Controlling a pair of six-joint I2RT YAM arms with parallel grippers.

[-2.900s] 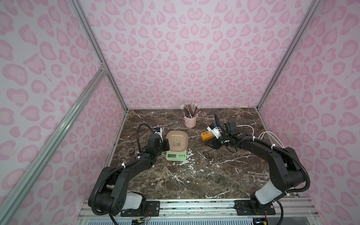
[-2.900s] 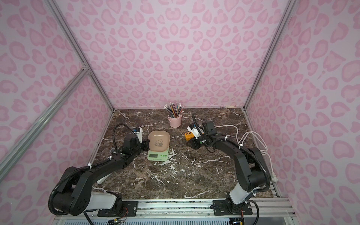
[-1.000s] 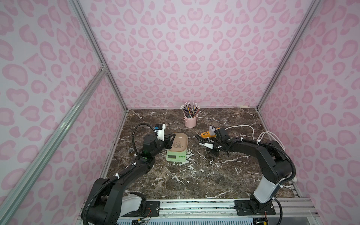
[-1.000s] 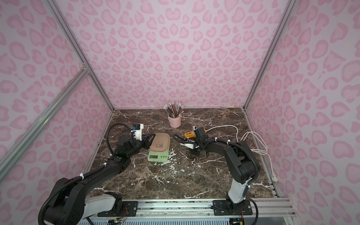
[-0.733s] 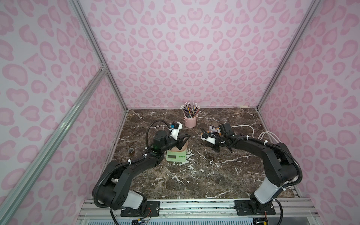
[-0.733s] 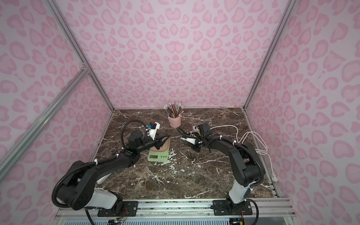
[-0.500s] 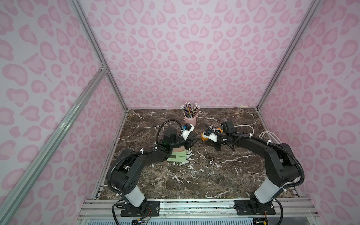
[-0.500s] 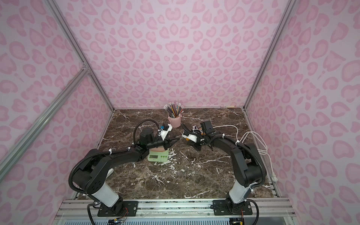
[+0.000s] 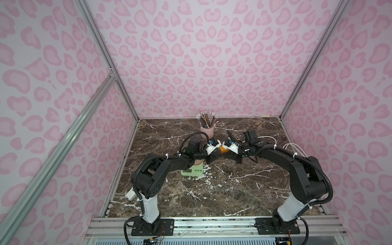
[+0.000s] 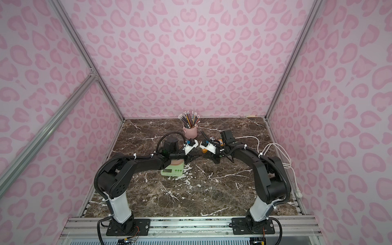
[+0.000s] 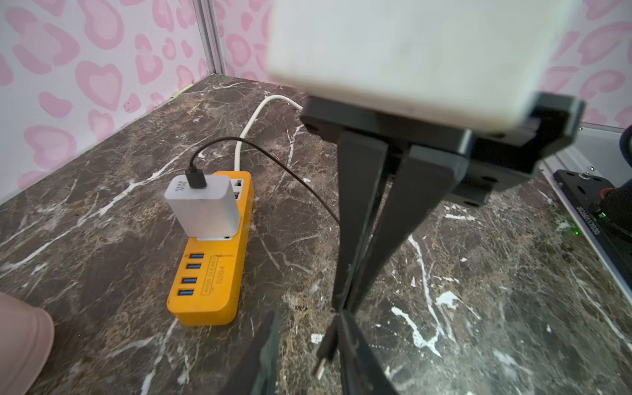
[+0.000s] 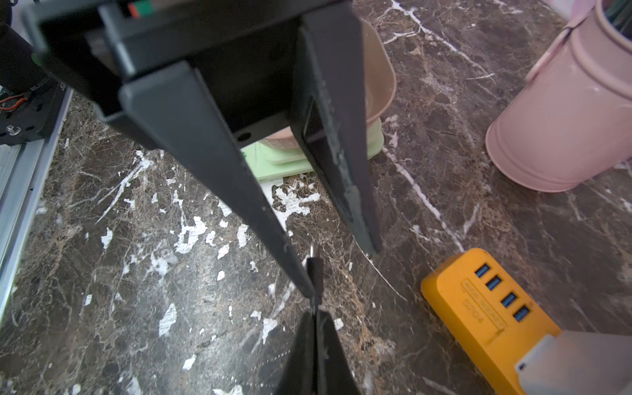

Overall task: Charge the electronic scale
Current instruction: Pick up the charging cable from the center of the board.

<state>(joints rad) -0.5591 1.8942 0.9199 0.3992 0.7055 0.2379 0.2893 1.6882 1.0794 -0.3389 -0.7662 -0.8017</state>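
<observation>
The electronic scale (image 9: 192, 170), mint-green with a beige-pink tray (image 12: 378, 78), stands left of centre, half under my left arm. My right gripper (image 12: 316, 316) is shut on the thin black charging cable (image 11: 301, 181), just behind its plug (image 12: 314, 268). That cable runs from a white cube charger (image 11: 205, 208) on the orange power strip (image 11: 208, 273). My left gripper (image 11: 304, 318) is open and faces the right gripper tip to tip, just right of the scale. The plug (image 11: 325, 352) lies between its fingers, against one of them. In a top view both grippers (image 9: 219, 157) meet in front of the power strip.
A pink cup of pencils (image 9: 207, 131) stands behind the grippers near the back wall. White cables (image 9: 294, 148) loop along the right side. The power strip (image 12: 478, 301) lies close to the right gripper. Metal rails (image 9: 212, 222) run along the front edge.
My left arm has swung from left of the scale across it to the right gripper. The right gripper has closed on the cable.
</observation>
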